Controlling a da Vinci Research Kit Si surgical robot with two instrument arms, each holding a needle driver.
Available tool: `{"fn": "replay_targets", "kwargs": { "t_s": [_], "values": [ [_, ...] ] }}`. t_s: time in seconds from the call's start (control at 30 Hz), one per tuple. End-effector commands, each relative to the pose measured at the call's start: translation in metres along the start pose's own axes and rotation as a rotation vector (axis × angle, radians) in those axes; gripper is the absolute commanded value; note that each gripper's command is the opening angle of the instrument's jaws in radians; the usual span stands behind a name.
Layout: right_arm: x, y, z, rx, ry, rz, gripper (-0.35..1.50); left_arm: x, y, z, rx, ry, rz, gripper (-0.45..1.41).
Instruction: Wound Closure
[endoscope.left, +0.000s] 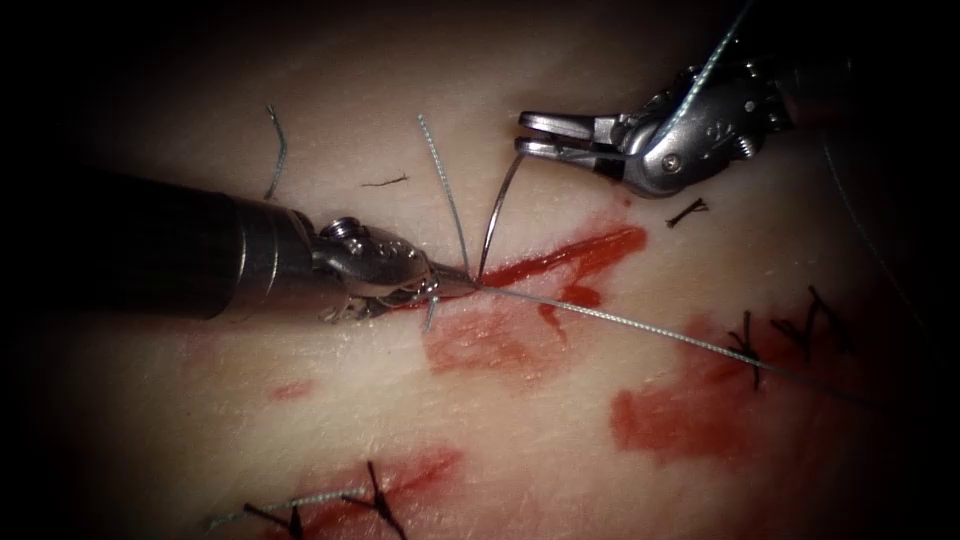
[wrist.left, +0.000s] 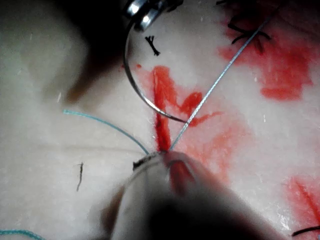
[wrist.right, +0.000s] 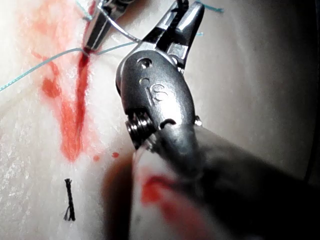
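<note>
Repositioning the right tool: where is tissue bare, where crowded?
Bare: tissue left of the cut, below the left tool, above the lower stitches. Crowded: cut's left end, where it grips thread and right tool is open beside the needle's end, tip unclear.

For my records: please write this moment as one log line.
left tool: shut on needle at cut | right tool: open beside needle's other end | thread: runs right

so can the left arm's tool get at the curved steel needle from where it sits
Probably yes. The left tool sits at the cut's left end, right by the curved steel needle's lower end. The right tool is open beside its upper end, and the pale blue thread runs close by.
</note>
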Motion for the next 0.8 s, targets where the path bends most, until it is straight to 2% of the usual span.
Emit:
{"fn": "replay_targets", "kwargs": {
  "t_s": [0.03, 0.23, 0.5, 0.7, 0.8],
  "values": [
    [-0.0004, -0.0001, 0.0014, 0.028, -0.011, -0.032, -0.35, -0.0001, 0.0, 0.0006, 0.005, -0.004, 0.019, -0.45],
    [-0.0007, 0.0001, 0.0018, 0.057, -0.037, -0.087, -0.35, -0.0006, -0.0004, 0.0005, 0.031, -0.053, 0.055, -0.45],
    [-0.0008, 0.0002, 0.0018, 0.088, -0.051, -0.113, -0.35, -0.001, -0.0007, 0.0006, 0.061, -0.074, 0.13, -0.45],
    [-0.0017, -0.0003, 0.0018, 0.15, -0.053, -0.131, -0.35, -0.0015, -0.0005, 0.0011, 0.043, -0.085, 0.146, -0.45],
    [-0.0029, -0.0005, 0.0021, 0.236, -0.051, -0.159, -0.35, -0.0015, -0.0003, 0.0014, 0.035, -0.088, 0.145, -0.45]
  ]
}}
